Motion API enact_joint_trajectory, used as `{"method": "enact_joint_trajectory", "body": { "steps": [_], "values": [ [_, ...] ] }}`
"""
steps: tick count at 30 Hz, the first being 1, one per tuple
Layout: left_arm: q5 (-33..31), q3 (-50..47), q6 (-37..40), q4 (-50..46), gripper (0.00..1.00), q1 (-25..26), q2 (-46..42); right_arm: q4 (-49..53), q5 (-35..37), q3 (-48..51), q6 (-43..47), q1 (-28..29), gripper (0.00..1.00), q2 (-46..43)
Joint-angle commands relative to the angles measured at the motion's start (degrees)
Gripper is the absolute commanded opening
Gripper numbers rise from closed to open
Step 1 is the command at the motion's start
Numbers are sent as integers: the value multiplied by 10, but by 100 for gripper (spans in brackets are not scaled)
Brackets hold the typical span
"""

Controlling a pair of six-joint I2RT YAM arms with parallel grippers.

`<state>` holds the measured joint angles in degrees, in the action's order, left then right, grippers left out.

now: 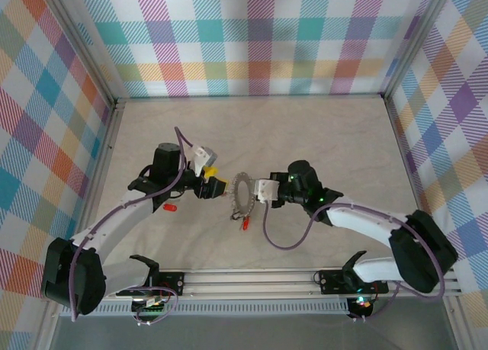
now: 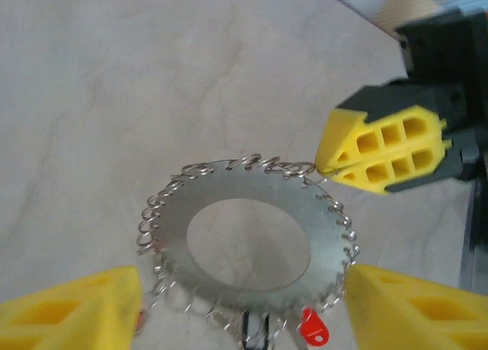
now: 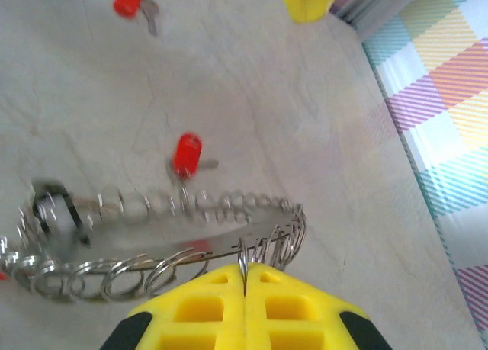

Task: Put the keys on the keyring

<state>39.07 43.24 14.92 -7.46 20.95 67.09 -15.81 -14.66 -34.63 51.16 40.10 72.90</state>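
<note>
**Top external view**
- Tool 1: right gripper [image 1: 261, 190], jaws shut on the right rim of the keyring [image 1: 242, 197].
- Tool 2: left gripper [image 1: 216, 180], just left of the keyring, yellow fingers spread.
- Keyring: mid-table, between the two grippers, apparently tilted.
- Loose key [image 1: 169, 210]: red head, flat on the table [image 1: 320, 136], left of the keyring beside the left arm. Its long axis is too small to read.
- Second key [image 1: 245, 224]: at the keyring's near edge.

**Left wrist view**
- Left gripper [image 2: 244, 304]: open, one finger either side of the keyring [image 2: 328, 236] and neither clearly touching it.
- Right gripper [image 2: 329, 167]: fingertips pinched together on the wire loops [image 2: 252, 163] at the far right of the rim.
- Second key [image 2: 313, 329]: among the near-rim loops. Whether it is threaded on cannot be told.

**Right wrist view**
- Right gripper [image 3: 245, 285]: fingers pressed shut on one thin loop of the rim.
- Keyring [image 3: 152, 247]: seen almost edge-on, running off to the left.
- Second key [image 3: 187, 153]: just beyond the loops, shaft towards them.
- Loose key [image 3: 128, 1]: well beyond, apart from the keyring.

**Governing relation**
- The loose key lies on the left gripper's side, away from the keyring.
- The left arm is nearer and free. By judgement it fetches the key while the right arm steadies the keyring.
</note>
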Motion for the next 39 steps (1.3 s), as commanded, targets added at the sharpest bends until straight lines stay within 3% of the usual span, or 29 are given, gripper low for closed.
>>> {"method": "enact_joint_trajectory", "body": {
  "steps": [1, 5, 9, 17, 20, 22, 39],
  "values": [
    [78, -2, 77, 4, 55, 14, -15, 43, -90, 2, -58, -13, 0, -41],
    [85, 1, 120, -5, 54, 48, -20, 56, -128, 10, -91, -21, 0, -72],
    [81, -16, 129, 43, 53, 87, -20, 65, -152, 15, -106, -23, 0, -80],
    [3, -62, 111, 150, 48, 152, -4, 61, -188, 12, -126, -29, 0, -68],
    [-13, -66, 116, 156, 44, 164, -3, 56, -203, 11, -139, -35, 0, -70],
    [-11, -67, 132, 152, 34, 169, -5, 51, -214, 12, -150, -39, 0, -71],
    [-62, -75, 145, 146, 33, 212, -25, 69, -244, 5, -187, -46, 0, -90]
  ]
}}
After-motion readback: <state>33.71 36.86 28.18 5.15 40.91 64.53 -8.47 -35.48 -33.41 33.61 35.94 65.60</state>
